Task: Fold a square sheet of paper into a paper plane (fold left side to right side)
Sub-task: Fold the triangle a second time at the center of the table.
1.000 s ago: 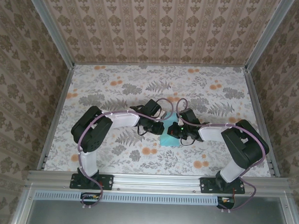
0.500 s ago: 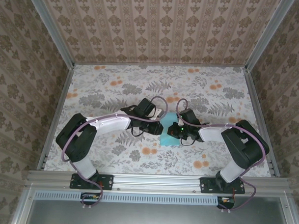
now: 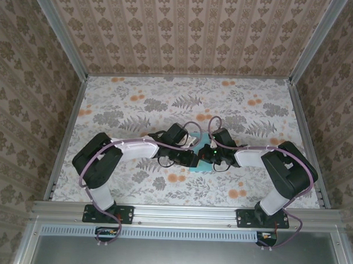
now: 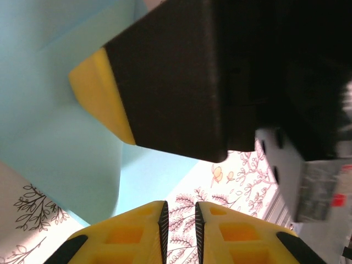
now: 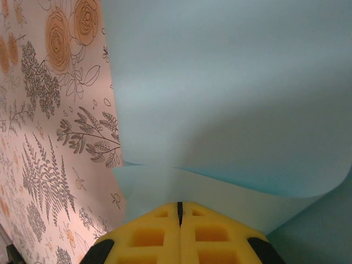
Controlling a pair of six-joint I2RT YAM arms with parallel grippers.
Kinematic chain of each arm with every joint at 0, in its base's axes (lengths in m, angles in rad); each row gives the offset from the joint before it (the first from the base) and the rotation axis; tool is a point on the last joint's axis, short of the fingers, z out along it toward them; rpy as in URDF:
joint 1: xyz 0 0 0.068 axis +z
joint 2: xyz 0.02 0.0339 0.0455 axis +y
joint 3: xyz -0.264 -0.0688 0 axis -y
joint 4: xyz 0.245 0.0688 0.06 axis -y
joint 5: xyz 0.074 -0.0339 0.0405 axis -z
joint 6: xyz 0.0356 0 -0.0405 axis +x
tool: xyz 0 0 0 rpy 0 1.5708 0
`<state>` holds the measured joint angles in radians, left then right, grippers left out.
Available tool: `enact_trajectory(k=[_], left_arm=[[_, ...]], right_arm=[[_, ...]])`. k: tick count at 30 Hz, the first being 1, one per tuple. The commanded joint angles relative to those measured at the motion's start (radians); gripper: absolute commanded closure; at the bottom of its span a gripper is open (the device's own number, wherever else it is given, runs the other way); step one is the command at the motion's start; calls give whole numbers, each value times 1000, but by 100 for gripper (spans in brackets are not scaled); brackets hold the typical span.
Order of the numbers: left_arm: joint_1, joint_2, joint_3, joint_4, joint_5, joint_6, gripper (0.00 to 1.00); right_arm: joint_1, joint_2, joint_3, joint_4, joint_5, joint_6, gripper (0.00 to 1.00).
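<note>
The square sheet of paper (image 3: 201,166) is light cyan and lies mid-table, mostly covered by the two grippers. In the right wrist view the paper (image 5: 231,82) curls up as a large flap over a paler lower layer. My right gripper (image 5: 179,206) is shut, its tips resting against that lower layer; I cannot tell whether a layer is pinched. My left gripper (image 4: 180,220) stands a narrow gap apart, with only the floral table showing between its fingers. It sits at the paper's (image 4: 55,126) edge, just beside the right gripper's yellow fingertip (image 4: 104,93). From above, the left gripper (image 3: 193,158) and right gripper (image 3: 204,156) nearly touch.
The floral tablecloth (image 3: 137,101) stretches to the patterned walls at the back and sides. A metal rail (image 3: 179,213) runs along the near edge, with both arm bases on it. Purple cables loop over both wrists.
The left arm shifted a little at the paper's left edge, and its jaws parted slightly. The right arm has stayed put.
</note>
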<state>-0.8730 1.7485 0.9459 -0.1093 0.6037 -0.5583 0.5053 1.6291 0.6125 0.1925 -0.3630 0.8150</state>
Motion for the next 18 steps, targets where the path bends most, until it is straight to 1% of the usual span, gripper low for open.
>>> enact_trajectory(k=[1, 11, 18], left_arm=[[-13, 39, 19, 4, 15, -8, 77], [-16, 54, 13, -36, -43, 6, 77], [-16, 59, -8, -31, -56, 1, 78]], right_arm=[[-1, 5, -19, -83, 35, -2, 100], [-1, 5, -16, -94, 35, -7, 100], [-2, 5, -14, -102, 36, -12, 100]])
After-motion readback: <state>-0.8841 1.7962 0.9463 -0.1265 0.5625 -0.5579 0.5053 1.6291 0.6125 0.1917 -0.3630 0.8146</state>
